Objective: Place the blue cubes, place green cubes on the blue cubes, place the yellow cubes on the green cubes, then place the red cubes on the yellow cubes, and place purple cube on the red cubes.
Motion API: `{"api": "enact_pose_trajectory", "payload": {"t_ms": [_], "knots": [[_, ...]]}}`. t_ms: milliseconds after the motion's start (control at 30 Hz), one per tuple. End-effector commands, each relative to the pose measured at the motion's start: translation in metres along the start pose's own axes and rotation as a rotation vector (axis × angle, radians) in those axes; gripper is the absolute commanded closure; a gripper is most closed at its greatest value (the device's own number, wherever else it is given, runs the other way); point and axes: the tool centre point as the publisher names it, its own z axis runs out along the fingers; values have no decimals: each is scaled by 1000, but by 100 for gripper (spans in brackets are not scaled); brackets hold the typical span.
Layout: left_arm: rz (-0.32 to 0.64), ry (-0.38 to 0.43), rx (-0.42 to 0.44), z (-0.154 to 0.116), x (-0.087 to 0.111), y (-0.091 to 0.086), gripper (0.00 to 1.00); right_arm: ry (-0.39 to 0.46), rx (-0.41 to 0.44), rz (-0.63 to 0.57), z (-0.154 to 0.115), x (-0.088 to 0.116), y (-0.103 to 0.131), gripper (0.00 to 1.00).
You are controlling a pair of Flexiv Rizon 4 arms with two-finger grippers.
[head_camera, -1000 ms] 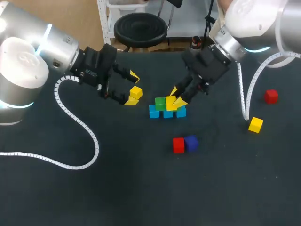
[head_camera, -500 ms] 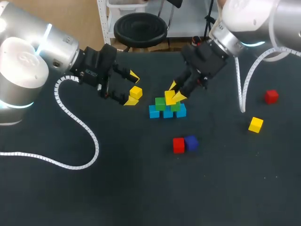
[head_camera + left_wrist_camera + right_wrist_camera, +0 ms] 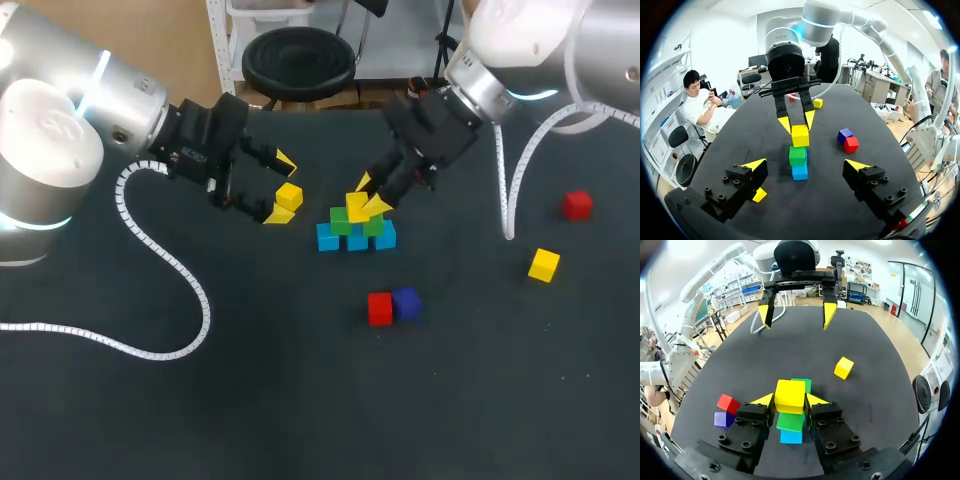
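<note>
Right gripper pinched shut on a yellow cube, right over the stack.
The green cubes on the blue cubes lie directly beneath; straight down looks right. Left gripper hangs wide open, empty, beside the stack, farther off.

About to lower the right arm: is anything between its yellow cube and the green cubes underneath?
Nothing visible. The yellow cube in the right gripper is directly over the middle of the two green cubes, with no other thing between them.
</note>
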Motion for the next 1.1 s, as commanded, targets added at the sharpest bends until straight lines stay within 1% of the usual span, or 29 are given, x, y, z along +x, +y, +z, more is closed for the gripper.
{"api": "enact_pose_trajectory", "payload": {"t_ms": [33,600,1100], "knots": [[3,-3,0,0,1,0,0,-8,-6,-3,0,2,-3,100],[3,-3,0,0,1,0,0,-5,-13,-37,-4,-1,-10,100],[3,-3,0,0,1,0,0,-8,-25,-32,0,1,-12,100]]}}
